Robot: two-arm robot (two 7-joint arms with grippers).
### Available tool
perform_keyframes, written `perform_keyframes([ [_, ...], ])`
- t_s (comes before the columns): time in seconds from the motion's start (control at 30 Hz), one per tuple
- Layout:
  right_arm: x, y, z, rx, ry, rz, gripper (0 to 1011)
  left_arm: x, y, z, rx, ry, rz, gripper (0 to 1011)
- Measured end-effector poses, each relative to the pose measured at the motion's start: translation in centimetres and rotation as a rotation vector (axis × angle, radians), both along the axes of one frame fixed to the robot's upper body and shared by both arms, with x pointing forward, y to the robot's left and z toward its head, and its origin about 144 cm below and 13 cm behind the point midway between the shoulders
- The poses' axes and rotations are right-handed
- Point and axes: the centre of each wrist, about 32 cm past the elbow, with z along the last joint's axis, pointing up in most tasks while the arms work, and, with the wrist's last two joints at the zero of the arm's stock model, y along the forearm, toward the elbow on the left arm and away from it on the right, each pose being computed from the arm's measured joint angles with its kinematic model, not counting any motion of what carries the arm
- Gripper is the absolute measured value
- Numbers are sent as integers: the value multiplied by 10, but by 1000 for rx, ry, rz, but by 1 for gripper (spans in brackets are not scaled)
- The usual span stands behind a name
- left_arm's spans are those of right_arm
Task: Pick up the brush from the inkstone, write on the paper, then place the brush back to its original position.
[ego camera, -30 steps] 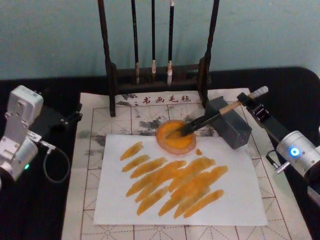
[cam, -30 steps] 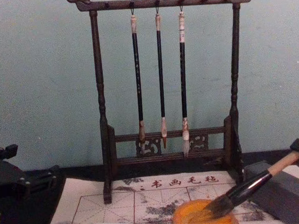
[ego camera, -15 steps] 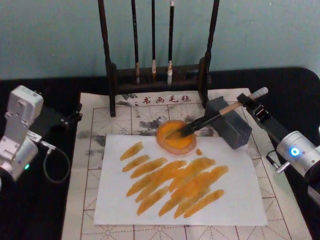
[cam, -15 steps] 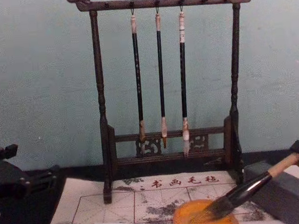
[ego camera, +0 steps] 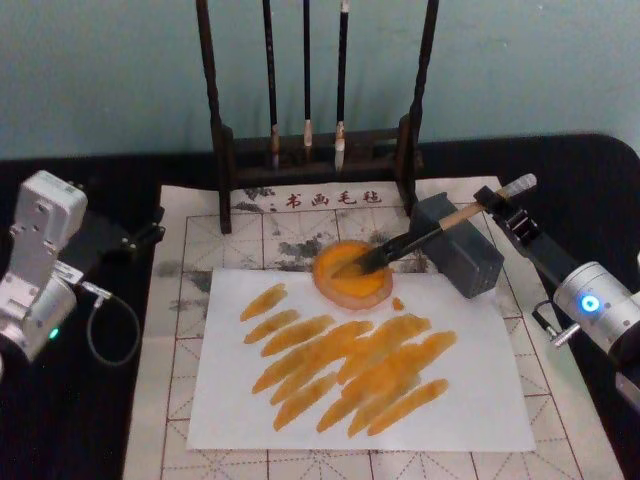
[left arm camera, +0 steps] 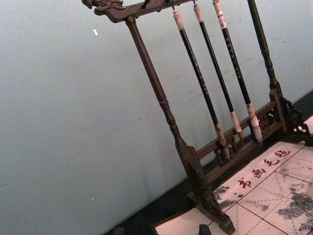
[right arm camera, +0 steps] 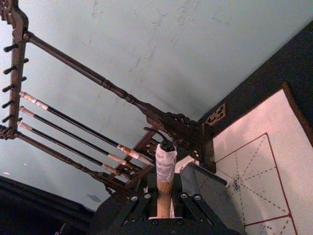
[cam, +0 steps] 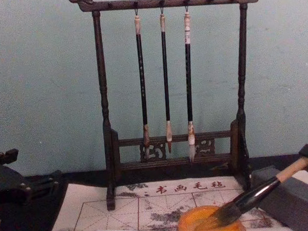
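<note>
Right gripper: mine [ego camera: 503, 203], out to the right of the inkstone and a little behind it, fingers closed on the top of the brush handle; in my right wrist view the taped handle end [right arm camera: 165, 161] stands up between the black fingers.
Right arm pose: the forearm runs from the lower right edge of the head view up and inward toward the inkstone, wrist low over the mat edge, its blue light [ego camera: 590, 302] well to the right of the inkstone.
Brush: [ego camera: 405, 243] slanted, wood end high at my gripper, black section passing over the block, dark tip down on the inkstone surface.
Inkstone: [ego camera: 352, 274] round orange dish sitting on the far edge of the paper, in front of the rack.
Block: grey [ego camera: 457, 246], just right of the inkstone, under the brush shaft.
Paper: white sheet [ego camera: 470, 390] spreading toward me from the inkstone, covered with slanted orange strokes.
Mat: gridded, ink-stained [ego camera: 190, 260], under the paper and inkstone.
Rack: dark wood [cam: 103, 98] behind the inkstone, three thin brushes [cam: 165, 77] hanging from it.
Left gripper: [ego camera: 140, 236] far left of the inkstone, beside the mat's left edge, pointing inward; its fingers stand wide open.
</note>
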Motion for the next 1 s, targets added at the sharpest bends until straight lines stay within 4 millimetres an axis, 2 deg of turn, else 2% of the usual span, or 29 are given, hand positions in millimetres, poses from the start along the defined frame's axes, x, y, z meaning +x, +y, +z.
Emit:
perform_keyframes([
  [0.13,0,0,0,0,-1,0,194,0,0,0,0,0,0,1001],
  [0.27,0,0,0,0,-1,0,249,0,0,0,0,0,0,1001],
  [0.37,0,0,0,0,-1,0,371,0,0,0,0,0,0,1001],
  [0.47,0,0,0,0,-1,0,429,0,0,0,0,0,0,1001],
  [0.57,0,0,0,0,-2,-1,569,0,0,0,0,0,0,1001],
  [0.6,0,0,0,0,-1,0,569,0,0,0,0,0,0,1001],
  [0.7,0,0,0,0,-2,-1,687,0,0,0,0,0,0,1001],
  [1.0,0,0,0,0,-1,-1,926,0,0,0,0,0,0,1001],
])
